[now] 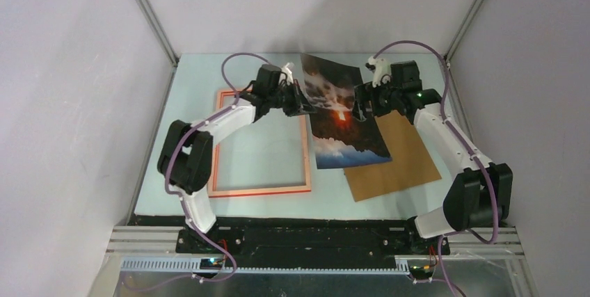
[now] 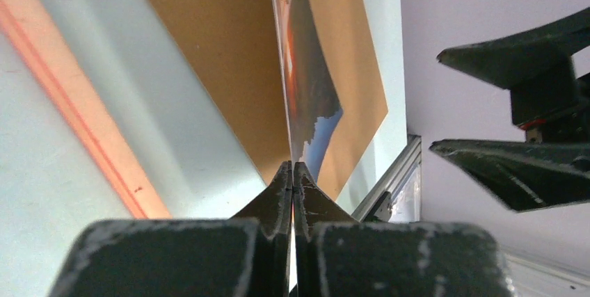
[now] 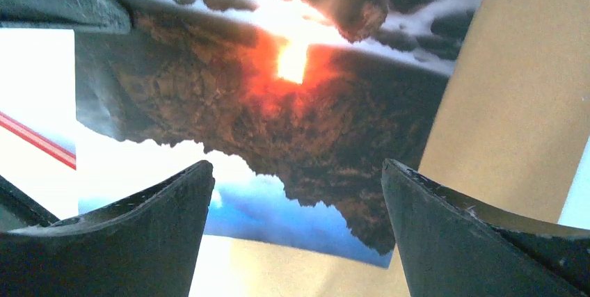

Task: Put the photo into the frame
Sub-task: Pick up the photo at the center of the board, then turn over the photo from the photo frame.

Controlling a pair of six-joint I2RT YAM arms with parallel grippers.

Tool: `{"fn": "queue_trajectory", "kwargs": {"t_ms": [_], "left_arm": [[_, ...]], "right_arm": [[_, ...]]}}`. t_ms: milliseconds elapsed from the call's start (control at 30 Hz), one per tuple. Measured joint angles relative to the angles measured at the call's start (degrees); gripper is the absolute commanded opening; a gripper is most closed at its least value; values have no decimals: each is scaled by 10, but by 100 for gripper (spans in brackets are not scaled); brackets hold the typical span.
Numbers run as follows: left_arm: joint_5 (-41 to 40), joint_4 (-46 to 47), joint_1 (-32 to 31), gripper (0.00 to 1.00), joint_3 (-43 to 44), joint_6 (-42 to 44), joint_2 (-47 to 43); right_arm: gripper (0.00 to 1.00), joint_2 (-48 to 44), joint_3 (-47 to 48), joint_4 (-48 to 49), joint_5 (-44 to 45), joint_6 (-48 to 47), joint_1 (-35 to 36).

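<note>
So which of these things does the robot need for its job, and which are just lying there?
For the job: glossy rectangular landscape photo; thin red rectangular picture frame.
Just lying about: flat brown rectangular board.

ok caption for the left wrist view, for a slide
Left hand shut on the photo, seen edge-on, brown backing board behind it, right hand open alongside.
</note>
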Motion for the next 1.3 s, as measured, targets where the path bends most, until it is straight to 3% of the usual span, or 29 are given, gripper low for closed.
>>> {"fn": "queue_trajectory", "kwargs": {"t_ms": [267, 667, 1300], "left_arm": [[-50, -74, 50, 0, 6, 16, -92], [-174, -219, 89, 0, 71, 41, -203], [-274, -263, 89, 0, 75, -27, -228]], "right_arm": [[94, 0, 79, -10, 40, 10, 90], [91, 90, 314, -26, 96, 22, 276], [84, 130, 289, -27, 249, -6, 426]]}}
